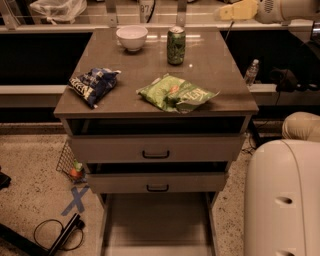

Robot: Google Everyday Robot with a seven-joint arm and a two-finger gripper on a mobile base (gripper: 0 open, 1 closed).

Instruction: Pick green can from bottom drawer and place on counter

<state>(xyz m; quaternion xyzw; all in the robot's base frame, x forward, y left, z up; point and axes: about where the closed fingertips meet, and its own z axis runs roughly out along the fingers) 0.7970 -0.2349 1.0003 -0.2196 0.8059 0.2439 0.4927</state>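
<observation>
The green can (pixel 175 45) stands upright on the counter (pixel 215 75), near its back edge and right of the white bowl (pixel 132 37). My gripper (pixel 235 11) is at the top right, above and to the right of the can and well clear of it; it looks open and holds nothing. The bottom drawer (pixel 157 222) is pulled out at the foot of the cabinet, and its flat grey floor is bare.
A blue chip bag (pixel 92 85) and a green chip bag (pixel 177 93) lie on the counter's front half. Two grey drawers with black handles (pixel 156 150) are slightly ajar. My white body (pixel 282 195) fills the lower right. A water bottle (pixel 251 72) stands right of the cabinet; cables (pixel 57 235) lie on the floor at left.
</observation>
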